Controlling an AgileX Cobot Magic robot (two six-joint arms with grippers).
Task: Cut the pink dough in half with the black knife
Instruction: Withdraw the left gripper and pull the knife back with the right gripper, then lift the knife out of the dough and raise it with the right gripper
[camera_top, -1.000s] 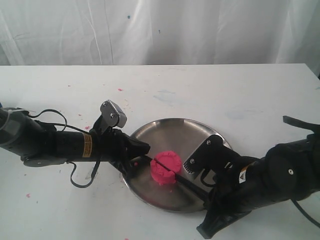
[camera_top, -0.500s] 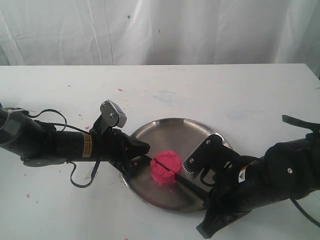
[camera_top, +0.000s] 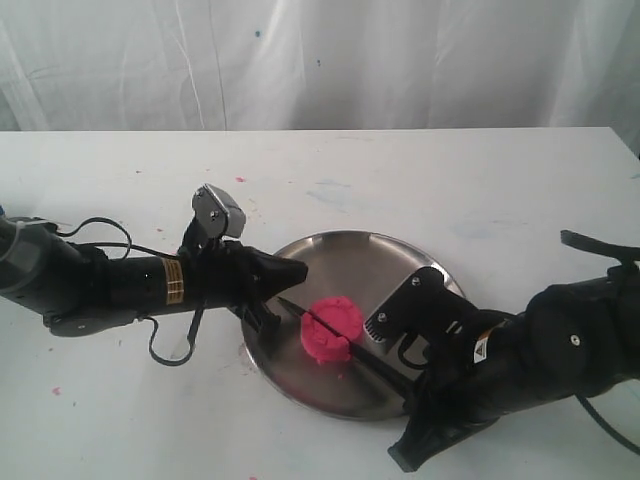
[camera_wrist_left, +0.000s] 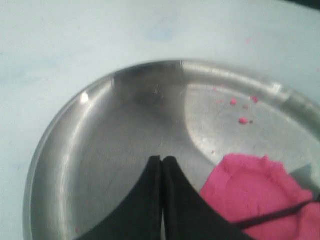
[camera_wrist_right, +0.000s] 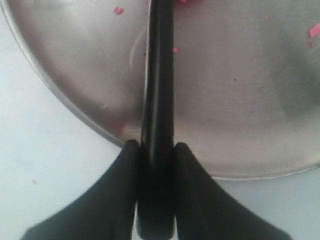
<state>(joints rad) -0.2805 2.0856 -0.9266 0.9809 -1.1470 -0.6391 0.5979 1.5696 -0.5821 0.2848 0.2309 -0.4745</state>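
The pink dough (camera_top: 330, 331) lies on the round steel plate (camera_top: 345, 250). The black knife (camera_top: 370, 364) runs through a groove across its top, and the pointed tip pokes out on the left side. My right gripper (camera_top: 412, 392) is at the plate's near rim, shut on the knife handle (camera_wrist_right: 157, 100). In the right wrist view that gripper (camera_wrist_right: 156, 147) clamps the handle from both sides. My left gripper (camera_top: 299, 271) is shut and empty over the plate's left part. Its tips (camera_wrist_left: 162, 159) hover beside the dough (camera_wrist_left: 260, 185), not touching it. The thin blade (camera_wrist_left: 280, 214) crosses the dough.
Tiny pink crumbs (camera_wrist_left: 243, 120) dot the plate (camera_wrist_left: 75, 115), and more crumbs (camera_wrist_right: 118, 10) show on the plate (camera_wrist_right: 240, 100). The white table (camera_top: 450, 180) carries faint pink specks. A white curtain (camera_top: 400, 60) closes off the back.
My left gripper has lifted and moved off the dough's left side toward the back. The knife tip now shows left of the dough. The right arm has held still.
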